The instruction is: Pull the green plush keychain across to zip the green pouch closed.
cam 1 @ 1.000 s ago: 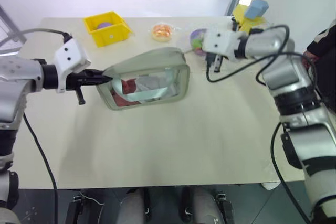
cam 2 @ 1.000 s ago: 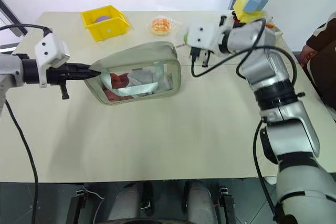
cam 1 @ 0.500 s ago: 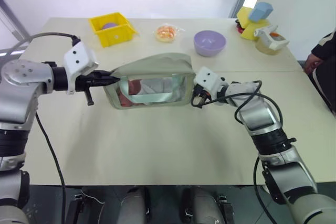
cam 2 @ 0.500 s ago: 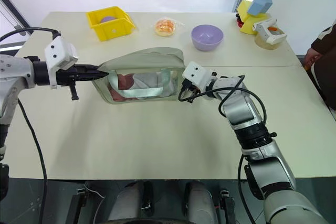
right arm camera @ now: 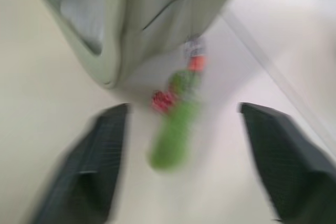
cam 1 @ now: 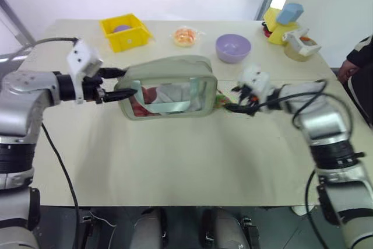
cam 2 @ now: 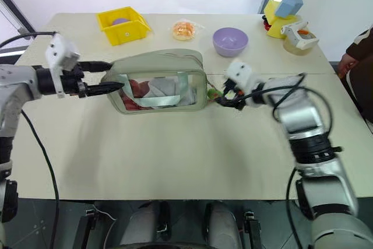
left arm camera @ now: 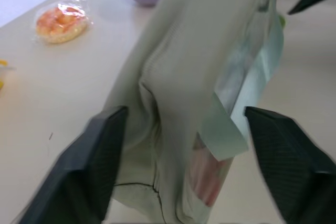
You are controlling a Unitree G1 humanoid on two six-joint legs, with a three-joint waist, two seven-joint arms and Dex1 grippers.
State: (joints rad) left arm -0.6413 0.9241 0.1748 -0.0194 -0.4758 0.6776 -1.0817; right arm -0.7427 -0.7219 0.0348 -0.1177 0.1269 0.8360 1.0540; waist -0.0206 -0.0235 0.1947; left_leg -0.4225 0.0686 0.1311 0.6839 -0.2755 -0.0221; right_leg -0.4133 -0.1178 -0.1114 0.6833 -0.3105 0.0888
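Bare table (cam 2: 175,155) before the green pouch (cam 2: 160,65); purple bowl (cam 2: 230,41) stands behind

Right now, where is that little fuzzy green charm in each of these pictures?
Left eye view: the green charm lies at the pouch's right end, near the right gripper.
Right eye view: same spot, right of the pouch's end.
Left wrist view: a green sliver past the pouch's far edge.
Right wrist view: middle, between the open fingers.
Shared landmark: the pouch.
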